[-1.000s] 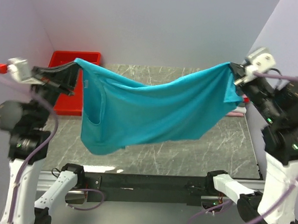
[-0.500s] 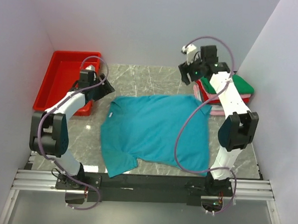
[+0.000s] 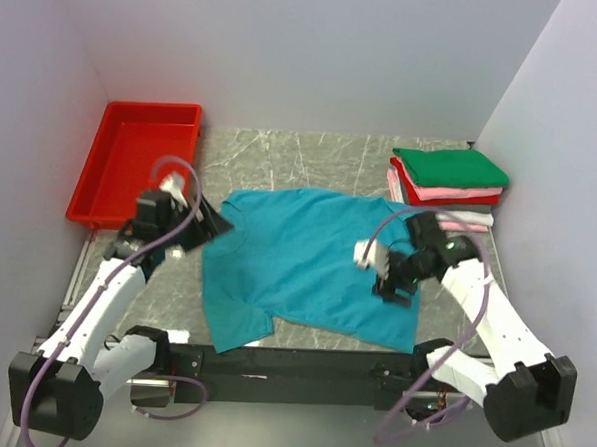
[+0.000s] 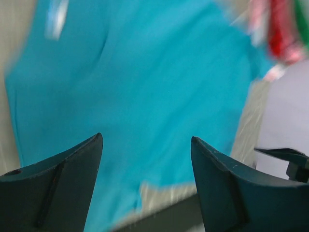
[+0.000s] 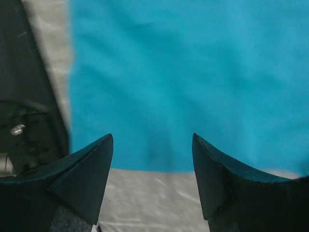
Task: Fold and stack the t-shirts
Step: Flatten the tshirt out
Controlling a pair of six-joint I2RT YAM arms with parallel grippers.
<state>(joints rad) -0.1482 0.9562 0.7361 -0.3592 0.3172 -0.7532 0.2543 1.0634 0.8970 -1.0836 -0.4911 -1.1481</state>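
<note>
Two claws, both spread wide and holding nothing. My left claw (image 4: 146,139) hangs over the collar side of the shirt (image 3: 306,264). My right claw (image 5: 152,137) is above its near right part, where an edge of the cloth gives way to bare counter (image 3: 312,154).

The teal shirt lies opened out flat on the middle of the counter, collar end to the left. A near-left flap (a sleeve, I think) reaches toward the rail (image 3: 291,363) by the arm bases. At the far right sits the stack (image 3: 449,174) of folded shirts, green on top, well apart from both claws. The tray (image 3: 131,165) is at the far left.

I read this as the very start of folding: the spreading looks done and no fold is made yet. Next I'd want each claw down on one side edge of the cloth, pinching both layers cleanly, then carrying that side over in step so the crease lands straight. Both wrist views are blurred, so I can't judge wrinkles.
</note>
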